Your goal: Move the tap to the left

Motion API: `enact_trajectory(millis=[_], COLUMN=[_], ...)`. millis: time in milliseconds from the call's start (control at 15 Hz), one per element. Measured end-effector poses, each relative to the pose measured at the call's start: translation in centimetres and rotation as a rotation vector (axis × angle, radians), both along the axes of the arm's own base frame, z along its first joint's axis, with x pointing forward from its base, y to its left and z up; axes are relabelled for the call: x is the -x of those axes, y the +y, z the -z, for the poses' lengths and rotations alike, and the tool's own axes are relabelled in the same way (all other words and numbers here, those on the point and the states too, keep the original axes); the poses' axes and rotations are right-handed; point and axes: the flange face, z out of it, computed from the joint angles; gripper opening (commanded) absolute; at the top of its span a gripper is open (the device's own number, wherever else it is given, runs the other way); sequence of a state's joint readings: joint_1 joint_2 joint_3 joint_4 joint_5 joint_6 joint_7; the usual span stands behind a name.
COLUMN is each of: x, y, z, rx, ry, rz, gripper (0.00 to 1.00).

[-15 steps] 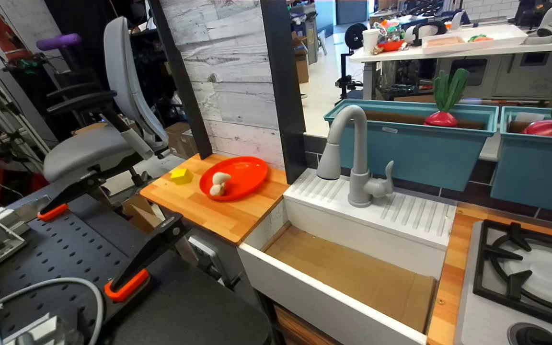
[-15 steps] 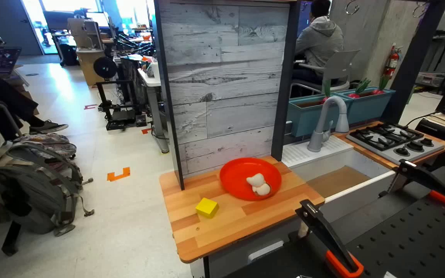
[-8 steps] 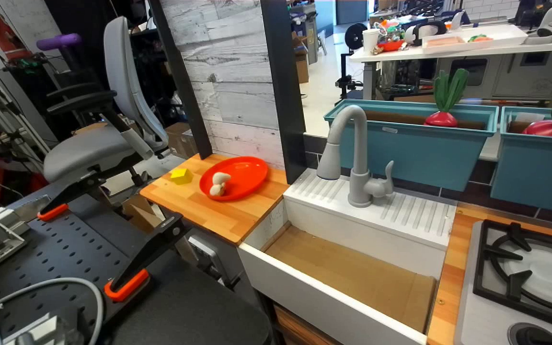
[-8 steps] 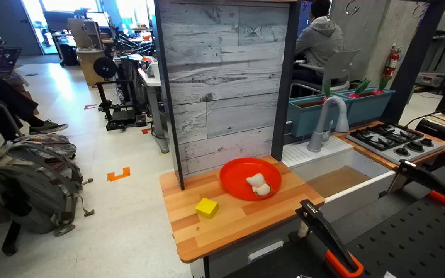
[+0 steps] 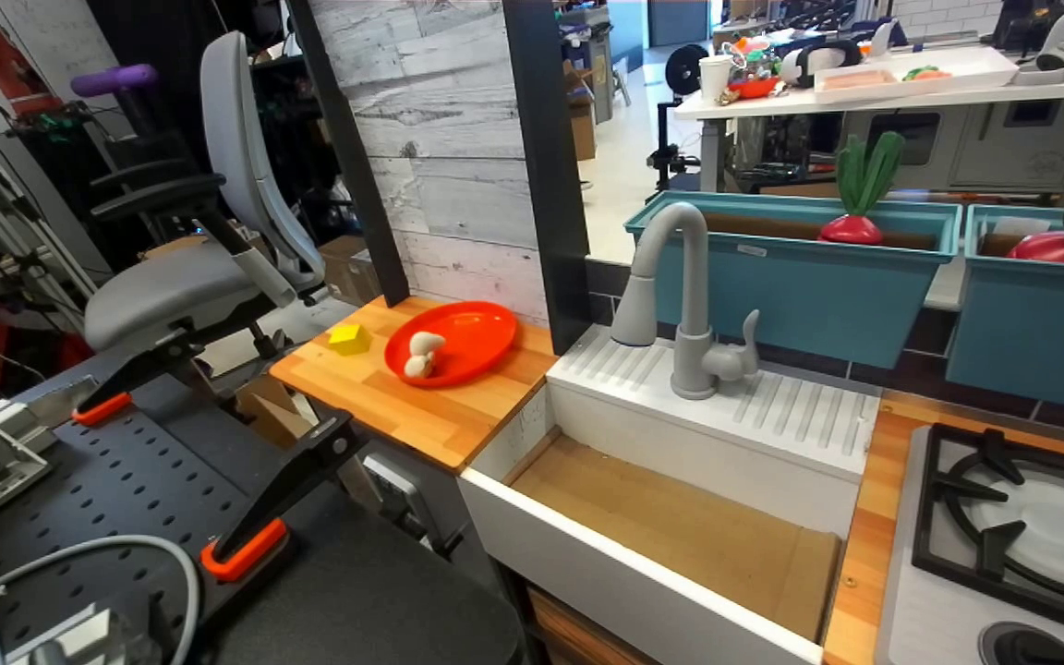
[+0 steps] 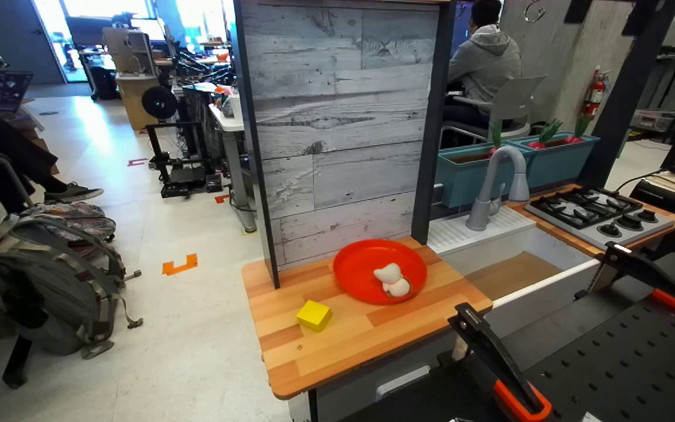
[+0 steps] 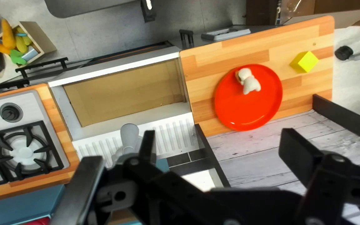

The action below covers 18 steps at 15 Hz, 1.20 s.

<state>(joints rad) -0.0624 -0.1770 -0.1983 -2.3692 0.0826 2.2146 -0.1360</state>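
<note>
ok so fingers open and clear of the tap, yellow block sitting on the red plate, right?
Not quite: the yellow block sits on the wooden counter, apart from the red plate; the wrist view shows it. The fingers are open and clear of the tap.

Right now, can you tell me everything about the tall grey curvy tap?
The tall, matte grey tap looks like plastic. It stands upright on the white ribbed ledge along the white rectangular sink. Its thick neck curves like an upside-down U, and a cone-like grey nozzle points downward, widest near its tip. A short grey lever sticks up beside its base. Only the ledge seems to touch it; the open black gripper is apart from it.
</note>
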Motion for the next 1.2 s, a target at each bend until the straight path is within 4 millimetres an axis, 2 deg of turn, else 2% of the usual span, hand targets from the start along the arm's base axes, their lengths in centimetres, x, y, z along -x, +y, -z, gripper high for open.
enact_trajectory(millis=[400,733,1000,1200], x=[-6.5,-10.3,-12.3,-13.5], y=[-5.5,-9.6,-11.6,-11.9], z=[9.5,16.6,20.7,22.7], rx=[-0.019,-0.022,-0.024,-0.022], ry=[0.022,0.082,0.105,0.114], rz=[0.085,0.127,0.142,0.138], gripper=[1.0,1.0,1.0,1.0])
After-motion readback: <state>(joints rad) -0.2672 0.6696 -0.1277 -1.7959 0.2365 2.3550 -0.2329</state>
